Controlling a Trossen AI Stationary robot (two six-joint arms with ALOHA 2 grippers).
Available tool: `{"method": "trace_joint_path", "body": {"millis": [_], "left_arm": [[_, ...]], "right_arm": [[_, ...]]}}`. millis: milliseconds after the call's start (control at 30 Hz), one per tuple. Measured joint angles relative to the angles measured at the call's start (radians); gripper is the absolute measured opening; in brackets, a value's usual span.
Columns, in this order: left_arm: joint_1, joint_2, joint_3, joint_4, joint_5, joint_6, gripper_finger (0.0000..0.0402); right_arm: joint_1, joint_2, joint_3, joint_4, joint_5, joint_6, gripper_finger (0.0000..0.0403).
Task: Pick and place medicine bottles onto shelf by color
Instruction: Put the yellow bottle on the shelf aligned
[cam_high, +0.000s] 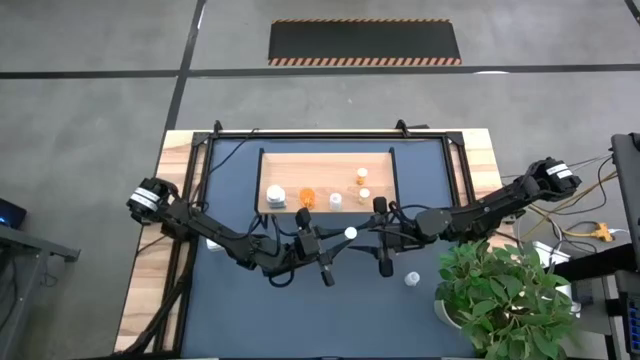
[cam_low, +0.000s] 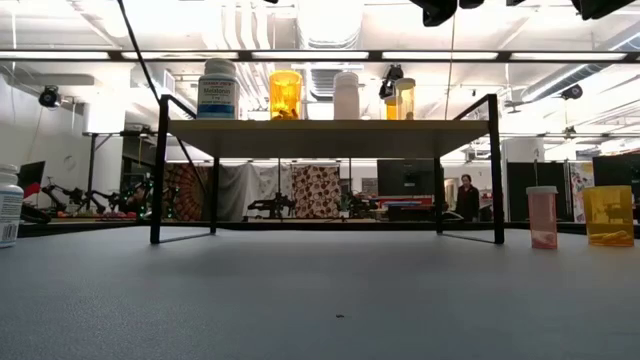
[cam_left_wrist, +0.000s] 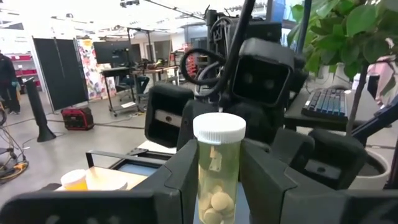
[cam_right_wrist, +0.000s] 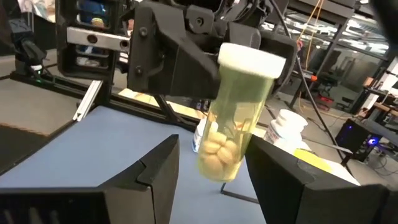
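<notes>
A clear yellowish medicine bottle (cam_left_wrist: 217, 168) with a white cap, pale tablets inside, hangs over the table's middle with my left gripper (cam_high: 343, 237) shut on it. My right gripper (cam_right_wrist: 217, 177) faces it from the table's right. It is open, with a finger on either side of the bottle's lower end (cam_right_wrist: 217, 162). The shelf (cam_high: 325, 165) stands behind them at the table's far side. On its board stand a white bottle (cam_high: 275, 195), an orange one (cam_high: 307, 197) and other small ones (cam_high: 362, 186). My left gripper pinches the bottle's body (cam_left_wrist: 203, 163) below the cap between its two fingers (cam_left_wrist: 180, 180). The fingers lie level and come from the table's left. The bottle stands upright between them, lifted clear of the blue tabletop. Whether a finger of my right gripper touches the bottle, I cannot tell.
A green potted plant (cam_high: 505, 295) fills the near right corner. A small bottle (cam_high: 412, 279) stands on the table beside it, and another (cam_high: 212, 243) stands under the left arm. The low view shows a white bottle (cam_low: 8, 205) at the left and two tinted ones (cam_low: 541, 215) at the right.
</notes>
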Motion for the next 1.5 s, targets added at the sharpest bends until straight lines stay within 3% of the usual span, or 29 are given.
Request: {"method": "trace_joint_path", "body": {"millis": [300, 700, 967, 1500], "left_arm": [[0.000, 0.000, -0.001, -0.007, -0.001, 0.000, 0.0088], [-0.001, 0.000, -0.002, -0.024, 0.000, 0.002, 0.0088], [-0.001, 0.000, -0.002, -0.025, 0.000, 0.001, 0.0091], [-0.001, 0.000, -0.007, -0.094, -0.007, 0.075, 0.0193]], "right_arm": [[0.000, 0.006, 0.009, 0.002, 0.007, 0.002, 0.0163], [0.000, 0.006, 0.009, 0.002, 0.013, 0.025, 0.0087], [0.000, 0.006, 0.009, -0.004, 0.012, 0.043, 0.0090], [0.000, -0.018, 0.008, -0.117, 0.003, 0.100, 0.0093]]}}
